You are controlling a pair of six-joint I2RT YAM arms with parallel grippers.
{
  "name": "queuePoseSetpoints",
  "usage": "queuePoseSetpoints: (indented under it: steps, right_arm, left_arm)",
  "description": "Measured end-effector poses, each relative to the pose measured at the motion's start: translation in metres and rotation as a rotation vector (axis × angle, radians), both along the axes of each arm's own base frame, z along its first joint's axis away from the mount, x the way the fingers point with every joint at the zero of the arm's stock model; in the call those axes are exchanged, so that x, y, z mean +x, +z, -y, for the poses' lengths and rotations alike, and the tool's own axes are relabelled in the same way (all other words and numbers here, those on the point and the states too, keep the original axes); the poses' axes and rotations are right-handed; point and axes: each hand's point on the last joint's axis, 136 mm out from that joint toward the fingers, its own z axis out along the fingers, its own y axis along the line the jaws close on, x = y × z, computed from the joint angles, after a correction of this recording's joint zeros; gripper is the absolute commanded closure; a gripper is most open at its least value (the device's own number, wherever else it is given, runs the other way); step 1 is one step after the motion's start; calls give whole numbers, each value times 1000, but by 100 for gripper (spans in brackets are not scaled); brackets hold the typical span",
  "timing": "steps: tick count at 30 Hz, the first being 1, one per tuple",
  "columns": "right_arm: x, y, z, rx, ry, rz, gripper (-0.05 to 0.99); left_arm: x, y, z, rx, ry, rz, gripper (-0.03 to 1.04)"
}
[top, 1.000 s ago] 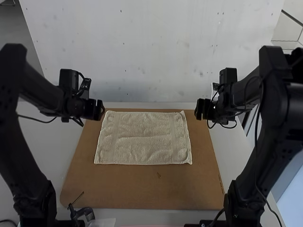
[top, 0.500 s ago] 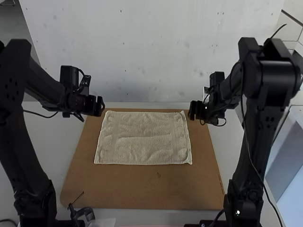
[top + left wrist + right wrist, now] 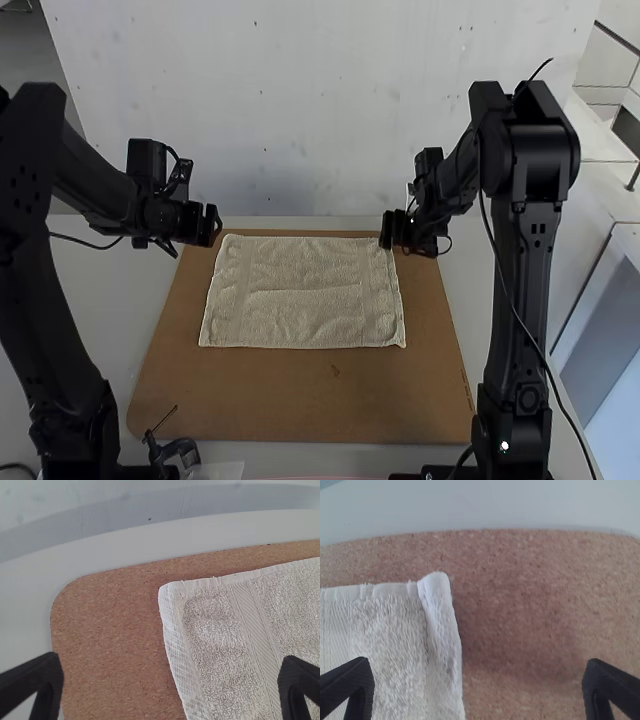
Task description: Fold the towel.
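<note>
Towel spread flat on brown board, tabletop under it, slight wrinkles, no fold made. Step looks like taking the two far corners: center each corner between the fingers, go low enough to catch the hem without scraping the board, close both, lift together, bring over level so the edges match. Left hand wide open, holding nothing, over far-left corner. Right hand also wide, empty, over far-right corner; can't tell if either touches cloth
</note>
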Motion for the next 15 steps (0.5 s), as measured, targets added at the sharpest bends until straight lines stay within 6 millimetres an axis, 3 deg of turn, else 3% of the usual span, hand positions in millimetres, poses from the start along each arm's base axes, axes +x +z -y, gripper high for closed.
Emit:
queuePoseSetpoints:
  steps: [6,15]
  right_arm:
    - [8,-4,-6,-31,9,-41,12]
    - [-7,-9,-13,-193,127,-190,12]
  left_arm:
    - [0,0,1,-1,-8,1,5]
    - [0,0,1,6,-16,3,5]
